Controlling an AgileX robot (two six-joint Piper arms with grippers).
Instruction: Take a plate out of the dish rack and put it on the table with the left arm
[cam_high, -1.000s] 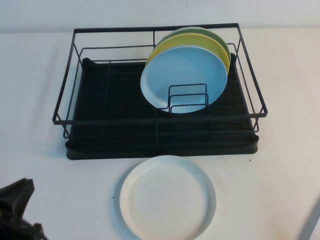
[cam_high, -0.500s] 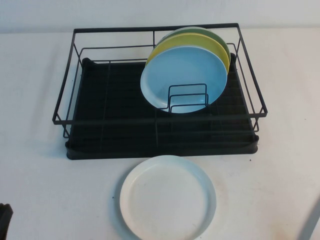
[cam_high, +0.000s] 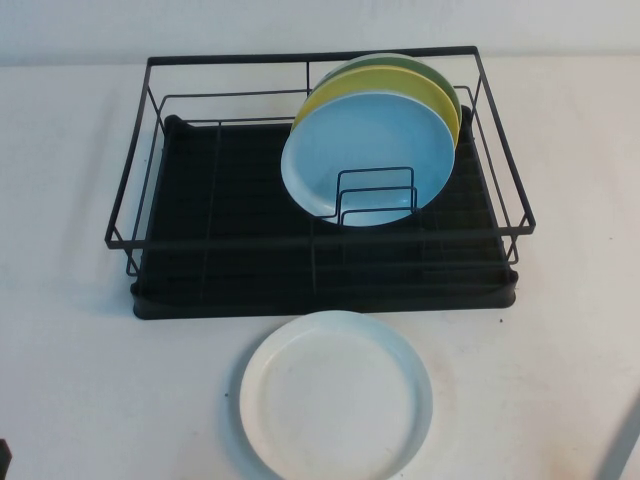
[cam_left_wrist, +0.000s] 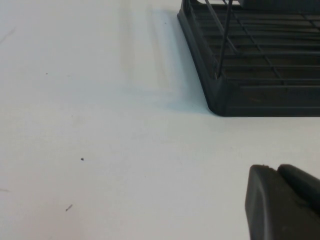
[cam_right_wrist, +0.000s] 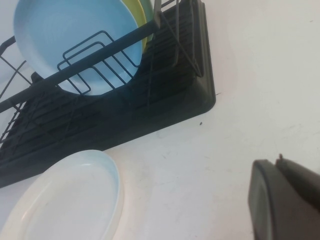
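Observation:
The round white plate (cam_high: 336, 396) lies flat on the white table (cam_high: 80, 380), just in front of the black dish rack (cam_high: 320, 300); it also shows in the right wrist view (cam_right_wrist: 65, 195). My left gripper (cam_left_wrist: 275, 170) is shut and empty, low over bare table beside the rack's front left corner (cam_left_wrist: 260, 95), well left of the plate. In the high view only a dark sliver of the left arm (cam_high: 3, 455) shows at the bottom left edge. My right gripper (cam_right_wrist: 277, 162) is shut and empty, near the rack's front right corner (cam_right_wrist: 200, 95).
A light blue plate (cam_high: 370, 150), a yellow plate (cam_high: 400, 82) and a green plate (cam_high: 400, 62) stand upright in the rack's right half. The rack's left half holds nothing. A grey part of the right arm (cam_high: 622, 440) shows at the bottom right edge.
The left arm has drawn back towards the bottom left corner and is almost out of the high view. The white plate, the rack and the right arm have not moved.

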